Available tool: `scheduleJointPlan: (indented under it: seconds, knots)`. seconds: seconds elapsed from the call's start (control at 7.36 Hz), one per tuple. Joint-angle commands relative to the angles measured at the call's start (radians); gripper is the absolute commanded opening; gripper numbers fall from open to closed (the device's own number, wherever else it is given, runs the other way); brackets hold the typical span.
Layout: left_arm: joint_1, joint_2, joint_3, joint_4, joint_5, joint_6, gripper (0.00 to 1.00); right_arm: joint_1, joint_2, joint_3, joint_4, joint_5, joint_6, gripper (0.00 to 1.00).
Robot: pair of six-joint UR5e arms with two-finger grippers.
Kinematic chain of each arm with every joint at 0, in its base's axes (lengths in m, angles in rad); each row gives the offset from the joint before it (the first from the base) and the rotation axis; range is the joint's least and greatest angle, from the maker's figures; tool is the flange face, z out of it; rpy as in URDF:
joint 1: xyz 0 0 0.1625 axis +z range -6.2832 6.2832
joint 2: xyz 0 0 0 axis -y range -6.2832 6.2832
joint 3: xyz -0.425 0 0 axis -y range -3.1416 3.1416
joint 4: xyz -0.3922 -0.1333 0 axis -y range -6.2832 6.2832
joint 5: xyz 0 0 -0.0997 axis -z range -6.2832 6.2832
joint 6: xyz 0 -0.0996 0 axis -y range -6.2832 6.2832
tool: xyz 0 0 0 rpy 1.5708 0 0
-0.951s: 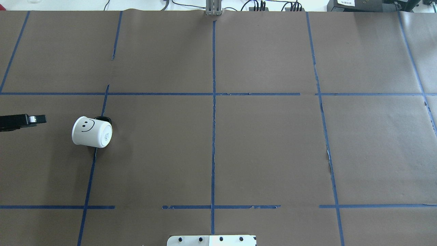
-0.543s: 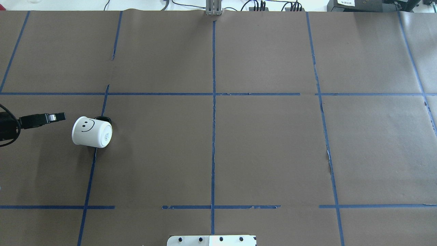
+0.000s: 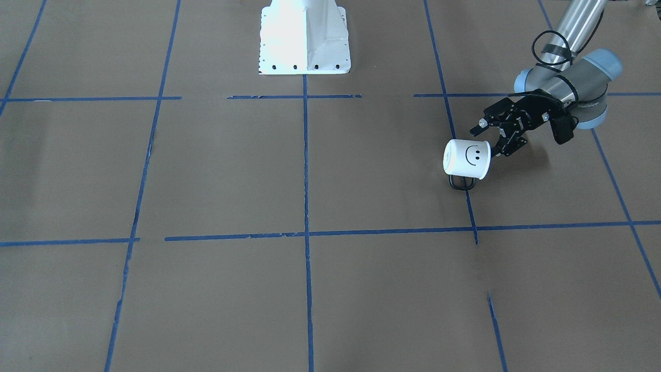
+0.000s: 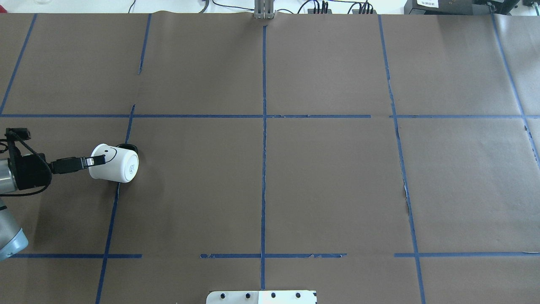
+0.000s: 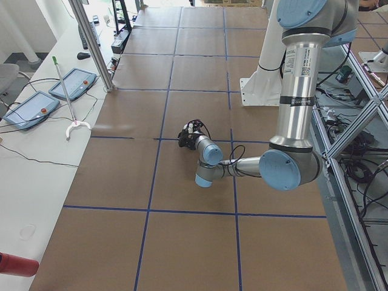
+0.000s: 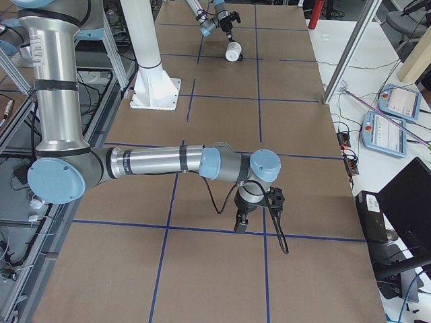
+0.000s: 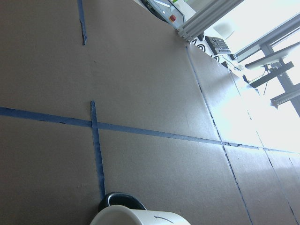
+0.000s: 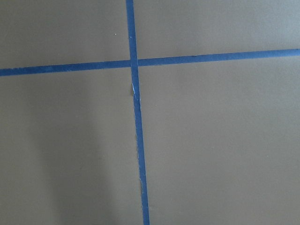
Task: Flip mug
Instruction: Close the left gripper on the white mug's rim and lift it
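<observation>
- Sprawling on its side near the left end of the table (image 4: 295,190), the mug (image 4: 116,166) points its mouth at the left gripper (image 3: 488,139), fingers spread at the rim.
- Biggest worry: a thin pinch on the rim wall could slip as the mug swings upright, and down it drops.
- Lesser worry: closing off-centre might nudge it rolling, though the handle (image 3: 461,183), sticking out sideways, may check that.
- Front view shows two fingers apart; overhead stacks them into one.
- Right gripper (image 6: 240,225) appears only from the side, so I cannot tell its state.
</observation>
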Motion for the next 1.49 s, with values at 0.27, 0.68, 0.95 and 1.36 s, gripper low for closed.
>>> scheduleJointPlan:
  seconds: [0.27, 0.68, 0.95, 1.36]
  knots:
    - [0.015, -0.036, 0.018, -0.032, -0.133, -0.134, 0.0, 0.0, 0.001, 0.0, 0.0, 0.0, 0.0, 1.0]
    - [-0.011, -0.053, 0.006, -0.036, -0.135, -0.2, 0.0, 0.0, 0.001, 0.0, 0.0, 0.0, 0.0, 1.0]
    - [-0.124, -0.137, -0.013, 0.031, -0.285, -0.28, 0.0, 0.0, 0.001, 0.0, 0.0, 0.0, 0.0, 1.0]
    - [-0.225, -0.148, -0.254, 0.529, -0.59, -0.271, 0.0, 0.0, 0.001, 0.0, 0.0, 0.0, 0.0, 1.0]
